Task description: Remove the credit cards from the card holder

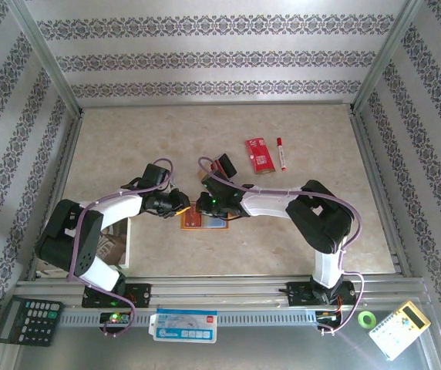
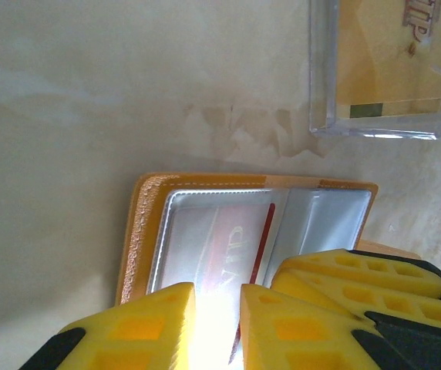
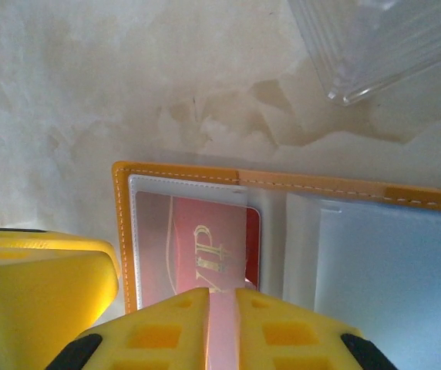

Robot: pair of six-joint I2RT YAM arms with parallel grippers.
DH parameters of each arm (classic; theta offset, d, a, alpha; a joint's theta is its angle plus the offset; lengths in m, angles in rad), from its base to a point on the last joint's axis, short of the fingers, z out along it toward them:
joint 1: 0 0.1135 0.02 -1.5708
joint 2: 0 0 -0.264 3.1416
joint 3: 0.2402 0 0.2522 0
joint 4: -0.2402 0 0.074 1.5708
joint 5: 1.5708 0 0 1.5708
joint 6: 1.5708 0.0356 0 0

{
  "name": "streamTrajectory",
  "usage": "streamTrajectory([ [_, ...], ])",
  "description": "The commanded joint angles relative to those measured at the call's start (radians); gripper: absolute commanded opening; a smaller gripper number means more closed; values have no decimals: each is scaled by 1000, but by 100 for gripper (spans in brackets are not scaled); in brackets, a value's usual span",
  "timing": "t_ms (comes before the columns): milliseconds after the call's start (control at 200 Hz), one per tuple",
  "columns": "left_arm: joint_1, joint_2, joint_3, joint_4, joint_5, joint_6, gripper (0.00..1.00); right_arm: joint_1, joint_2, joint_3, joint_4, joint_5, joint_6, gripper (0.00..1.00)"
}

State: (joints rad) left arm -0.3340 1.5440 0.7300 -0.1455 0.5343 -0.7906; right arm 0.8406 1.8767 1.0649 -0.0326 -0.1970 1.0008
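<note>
**Both grippers at open card holder; red card not yet out**

The card holder [image 1: 202,220] lies open and flat near the table's centre. The left gripper [image 1: 182,213] meets it from 9 o'clock and the right gripper [image 1: 200,210] from 2 o'clock.

In the right wrist view, the right gripper [image 3: 222,324] is closed to a thin slit. A pale pink strip fills the slit, in line with the red card [image 3: 213,239], but is not pinched. The card sits in the clear pocket at the 9 o'clock end of the holder [image 3: 120,231].

In the left wrist view, the left gripper [image 2: 217,324] shows a narrow gap over the holder's [image 2: 139,231] pocket sheet. Glare fills the gap, so I cannot tell whether it grips anything.

A red packet [image 1: 257,154] lies at 1 o'clock from the holder, well apart.
</note>
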Motion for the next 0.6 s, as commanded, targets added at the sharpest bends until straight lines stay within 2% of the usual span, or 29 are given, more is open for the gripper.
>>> streamTrajectory([
  [0,-12,17,-20,11,-31,10,22,2,13,9,-1,-9,21,18],
  [320,-17,53,-29,1,-52,22,21,-4,9,-7,2,-3,27,18],
  [595,-20,61,-41,-21,-80,38,16,-15,10,-33,23,-13,52,18],
])
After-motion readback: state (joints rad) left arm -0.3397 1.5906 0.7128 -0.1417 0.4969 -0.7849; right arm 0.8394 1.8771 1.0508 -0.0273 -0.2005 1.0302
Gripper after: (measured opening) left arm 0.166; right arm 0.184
